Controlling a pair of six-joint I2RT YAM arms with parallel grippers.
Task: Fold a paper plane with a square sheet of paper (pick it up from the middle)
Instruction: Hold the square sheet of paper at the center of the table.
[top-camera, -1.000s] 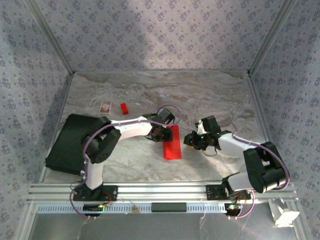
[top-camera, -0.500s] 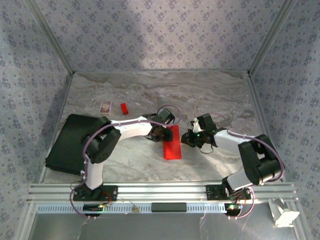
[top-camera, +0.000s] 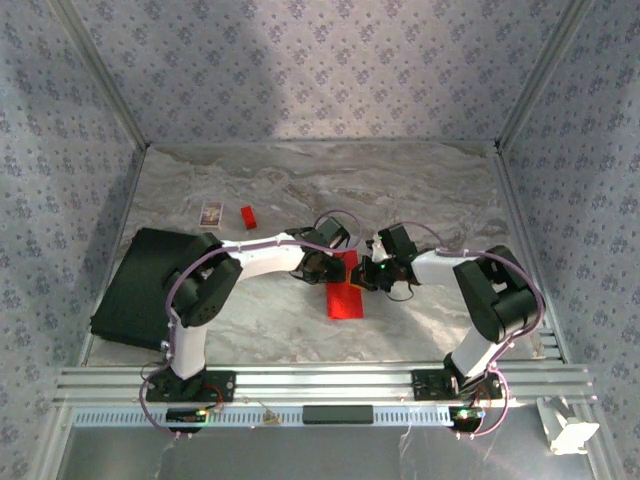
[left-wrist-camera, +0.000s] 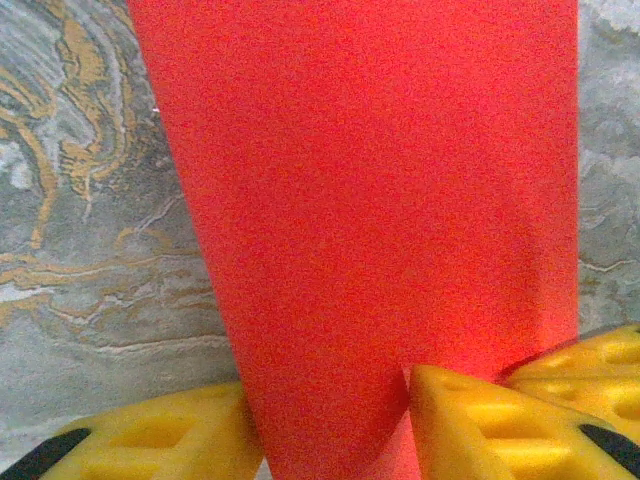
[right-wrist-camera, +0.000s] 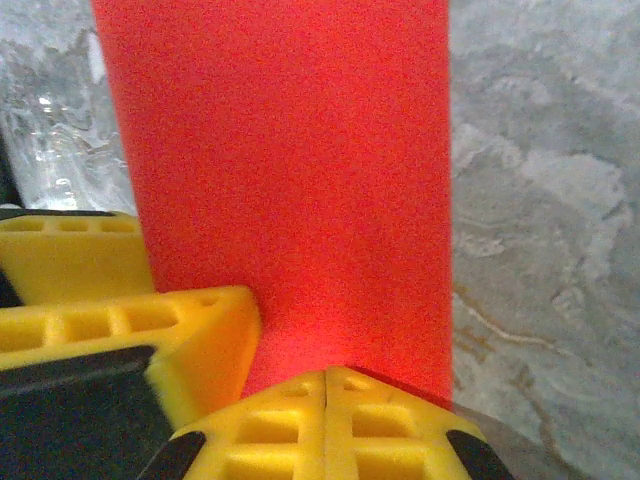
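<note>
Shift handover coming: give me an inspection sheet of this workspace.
Surface: marbled table, no spills seen.
Job's things: red paper folded to a strip, mid-table.
Clutter: red block, card, black board, all left of the paper.
Grippers: left gripper astride the paper's end, grip unclear; right gripper shut, tips at that end.
Cables: lilac cables, none lying on the paper.
Surroundings: patterned walls, metal frame.
</note>
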